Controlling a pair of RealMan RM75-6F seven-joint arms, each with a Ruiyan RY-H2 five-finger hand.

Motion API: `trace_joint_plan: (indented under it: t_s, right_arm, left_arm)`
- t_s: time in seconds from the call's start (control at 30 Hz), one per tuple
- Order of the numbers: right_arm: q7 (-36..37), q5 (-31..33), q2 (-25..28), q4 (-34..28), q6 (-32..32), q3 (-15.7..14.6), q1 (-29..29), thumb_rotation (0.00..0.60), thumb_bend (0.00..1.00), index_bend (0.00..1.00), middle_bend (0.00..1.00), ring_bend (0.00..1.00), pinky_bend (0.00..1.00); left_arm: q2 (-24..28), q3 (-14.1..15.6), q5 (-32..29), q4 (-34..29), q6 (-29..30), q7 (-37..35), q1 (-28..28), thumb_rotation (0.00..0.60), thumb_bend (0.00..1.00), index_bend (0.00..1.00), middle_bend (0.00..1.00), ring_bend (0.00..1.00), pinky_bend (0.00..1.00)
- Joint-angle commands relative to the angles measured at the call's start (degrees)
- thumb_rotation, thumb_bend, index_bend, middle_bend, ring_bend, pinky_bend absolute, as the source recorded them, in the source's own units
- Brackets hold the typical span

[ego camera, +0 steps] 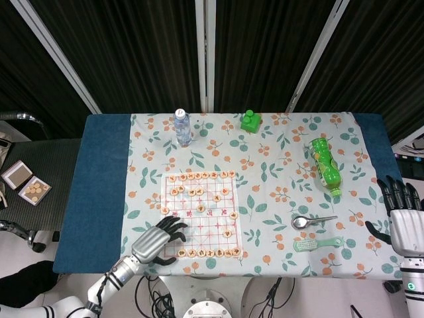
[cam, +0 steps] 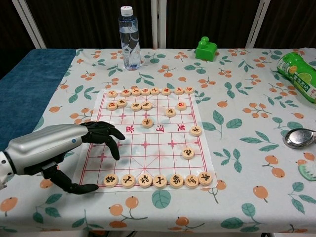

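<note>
A paper Chinese chess board (ego camera: 200,214) (cam: 145,145) lies on the floral cloth, with round wooden pieces (cam: 145,92) along its far rows and a row of pieces (cam: 159,180) along its near edge. My left hand (ego camera: 161,238) (cam: 59,150) hovers over the board's near left corner, fingers spread, holding nothing; its fingertips are above the left columns and the thumb reaches toward the nearest corner piece (cam: 111,180). My right hand (ego camera: 404,222) stands open at the table's right edge, away from everything.
A water bottle (ego camera: 183,127) (cam: 129,38) and a green block (ego camera: 250,121) (cam: 206,49) stand at the back. A green bottle (ego camera: 323,163) lies on the right, with a spoon (ego camera: 311,220) and a green brush (ego camera: 318,244) nearer the front.
</note>
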Motion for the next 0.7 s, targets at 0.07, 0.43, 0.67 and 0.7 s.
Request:
trace_joint_plan:
  t_s: [0.07,0.43,0.67,0.7]
  right_arm:
    - [0.3,0.1,0.3,0.0,0.1,0.1,-0.1,0.6,0.1,0.0,0.0,0.0,0.0]
    - [1.7,0.3,0.7,0.5,0.0,-0.1,-0.5,0.6,0.1,0.0,0.0,0.0,0.0]
    - [1.9,0.4,0.9,0.7,0.1,-0.2,-0.7,0.6,0.1,0.0,0.0,0.0,0.0]
    - [2.0,0.4,0.9,0.8,0.1,-0.2,-0.7,0.6,0.1,0.0,0.0,0.0,0.0]
  left_arm:
    - [-0.7,0.6,0.1,1.1,0.3,-0.6,-0.2,0.6,0.24,0.37,0.12,0.0,0.0]
    - [-2.7,1.2,1.0,3.5,1.9,-2.9,-1.0,0.6,0.26,0.41,0.14,0.0,0.0]
    - [-4.3,1.6,1.4,5.7,2.5,-0.3,-1.2,0.6,0.26,0.41,0.14,0.0,0.0]
    - [-4.5,1.6,1.3,6.0,2.5,0.0,-1.2,0.6,0.26,0.42,0.14,0.0,0.0]
